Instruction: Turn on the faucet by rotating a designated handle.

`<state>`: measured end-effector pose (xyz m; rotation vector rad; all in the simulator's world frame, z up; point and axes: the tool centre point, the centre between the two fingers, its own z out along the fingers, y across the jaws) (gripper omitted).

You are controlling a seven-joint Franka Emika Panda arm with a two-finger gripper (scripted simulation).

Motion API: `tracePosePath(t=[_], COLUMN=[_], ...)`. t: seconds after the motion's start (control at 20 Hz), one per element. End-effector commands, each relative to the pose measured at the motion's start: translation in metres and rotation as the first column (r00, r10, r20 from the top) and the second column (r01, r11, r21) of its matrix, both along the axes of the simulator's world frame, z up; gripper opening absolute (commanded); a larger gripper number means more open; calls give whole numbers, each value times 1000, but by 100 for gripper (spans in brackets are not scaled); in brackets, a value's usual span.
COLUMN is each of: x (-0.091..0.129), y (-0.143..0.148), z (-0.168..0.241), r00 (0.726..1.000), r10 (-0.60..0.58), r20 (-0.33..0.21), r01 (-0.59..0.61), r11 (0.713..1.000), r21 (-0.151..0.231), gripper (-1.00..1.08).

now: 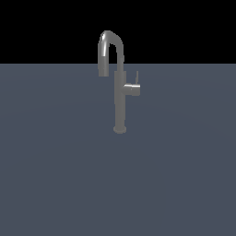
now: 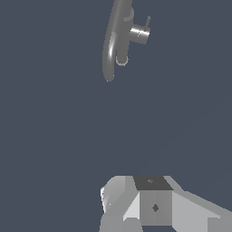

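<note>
A tall grey faucet [image 1: 120,92] stands alone on a bare blue-grey surface [image 1: 55,175], its handle [image 1: 133,88] on the exterior view's right, well apart from the gripper [image 2: 136,206], whose opening cannot be told.

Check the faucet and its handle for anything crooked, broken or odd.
Nothing stands out. The faucet stands upright on its round base, and the handle sticks out sideways with its thin lever pointing up. No damage shows.
</note>
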<state>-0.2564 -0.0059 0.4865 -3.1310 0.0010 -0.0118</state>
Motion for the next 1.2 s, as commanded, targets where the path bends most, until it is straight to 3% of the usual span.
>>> tracePosePath(t=[0.0,0.25,0.55,0.9,1.15], x=[0,3,16,45,73], y=[0,1,3,7,8], z=[0,0,0,-1,-4], r00=[1000,1000,998,986,962], r10=[0,-10,-48,-126,-196], r20=[0,-8,-40,-114,-193], r01=[0,10,50,139,232], r11=[1000,1000,998,983,954], r21=[0,10,47,122,190], gripper=[-100,-100,-100,-100,-100])
